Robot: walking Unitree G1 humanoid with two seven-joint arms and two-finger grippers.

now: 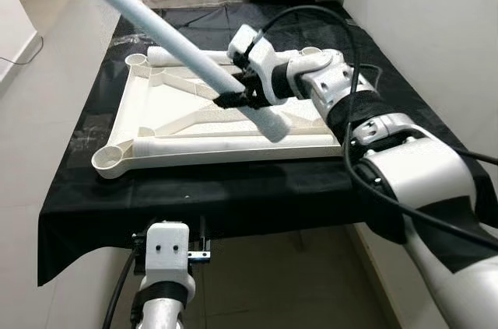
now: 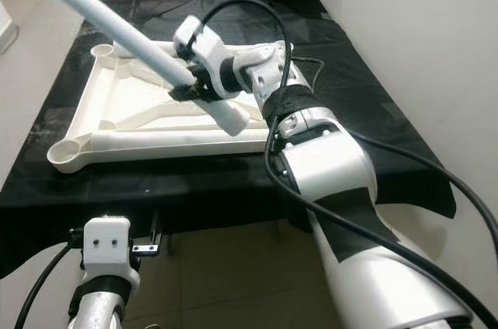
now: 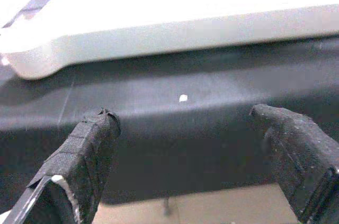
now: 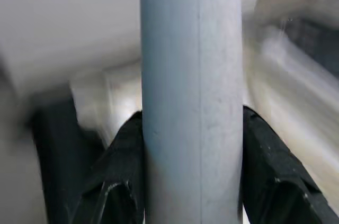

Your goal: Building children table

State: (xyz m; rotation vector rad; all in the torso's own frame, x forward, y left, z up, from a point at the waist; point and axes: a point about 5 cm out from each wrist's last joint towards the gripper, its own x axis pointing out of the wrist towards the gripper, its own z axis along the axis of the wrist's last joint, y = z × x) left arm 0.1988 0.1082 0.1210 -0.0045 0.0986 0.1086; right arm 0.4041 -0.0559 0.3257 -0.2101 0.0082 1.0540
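So the big piece here is the white tabletop (image 1: 226, 123), lying upside down on a black cloth (image 1: 233, 189) draped over a bench, underside ribs and round corner sockets facing up. It sits below the right gripper's fingers and just past the tips of the left one's.

Next is the pale leg tube (image 1: 156, 29). The right gripper (image 1: 237, 88) has its two black fingers clamped on either side of it, near the lower end, so a short stub pokes out below the fingers and the long part runs up and away from them. The tube is tilted, hanging in the air over the tabletop, not seated in anything.

The left gripper (image 3: 185, 128) hangs low at the bench's front edge, fingers spread wide with nothing between them.

My read: it's at the leg-fitting step. Next move probably needs the tube stood upright, its lower end lined up over a corner socket (image 1: 113, 156), then pushed down. The empty gripper could steady the top.
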